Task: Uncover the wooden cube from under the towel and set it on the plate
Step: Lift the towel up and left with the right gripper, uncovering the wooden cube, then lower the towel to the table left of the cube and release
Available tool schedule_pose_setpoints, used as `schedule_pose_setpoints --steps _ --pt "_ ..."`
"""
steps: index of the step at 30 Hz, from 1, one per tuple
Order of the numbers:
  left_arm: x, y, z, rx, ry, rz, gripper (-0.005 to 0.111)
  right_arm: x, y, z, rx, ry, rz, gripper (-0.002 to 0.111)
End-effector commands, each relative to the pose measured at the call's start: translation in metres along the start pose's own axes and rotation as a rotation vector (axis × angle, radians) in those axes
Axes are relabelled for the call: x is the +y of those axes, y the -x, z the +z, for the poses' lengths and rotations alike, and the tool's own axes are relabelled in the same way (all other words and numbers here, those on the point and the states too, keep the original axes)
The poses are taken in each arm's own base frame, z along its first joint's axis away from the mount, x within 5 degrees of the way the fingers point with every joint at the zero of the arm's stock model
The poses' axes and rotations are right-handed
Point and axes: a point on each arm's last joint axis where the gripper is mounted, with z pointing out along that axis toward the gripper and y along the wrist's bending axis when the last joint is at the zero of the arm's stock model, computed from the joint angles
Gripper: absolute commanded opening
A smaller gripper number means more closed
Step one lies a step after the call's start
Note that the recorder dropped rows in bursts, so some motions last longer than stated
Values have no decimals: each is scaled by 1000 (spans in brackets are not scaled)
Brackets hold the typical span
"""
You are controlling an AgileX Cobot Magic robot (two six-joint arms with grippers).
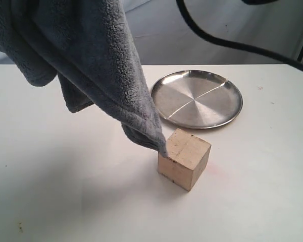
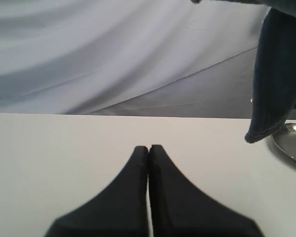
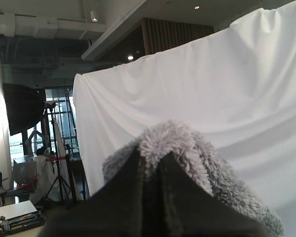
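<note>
Count it up: 1 wooden cube (image 1: 184, 159), 1 towel (image 1: 91, 55), 1 plate (image 1: 197, 98), 2 grippers. The cube sits uncovered on the white table (image 1: 65, 201), just in front of the plate and apart from it; it is pale tan, sharp-edged, with faint grain. The plate is round, shallow, shiny steel with a raised rim, and it is bare. The towel, fluffy grey-blue fleece, hangs in folds up and left of the plate, its lowest corner reaching the cube's far top edge. The right gripper (image 3: 150, 157) pinches a fold of that fleece. The left gripper (image 2: 148, 148) is pressed together on nothing, left of the plate, low over the table.
</note>
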Motion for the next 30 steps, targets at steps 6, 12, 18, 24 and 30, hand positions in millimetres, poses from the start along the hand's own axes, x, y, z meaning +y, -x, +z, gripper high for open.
schedule_pose_setpoints --steps 6,12,18,24,30 --pt "0 -1 0 -1 -1 -2 1 -4 -20 11 -15 2 -54 0" --pt "0 -1 0 -1 -1 0 1 -23 -57 18 164 -34 -231 0" --pt "0 -1 0 -1 -1 0 1 -47 -104 23 351 -58 -340 0" --pt "0 -1 0 -1 -1 -2 1 -69 -137 17 567 -86 -341 0" --pt "0 -1 0 -1 -1 -2 1 -79 -164 2 843 -75 -383 0"
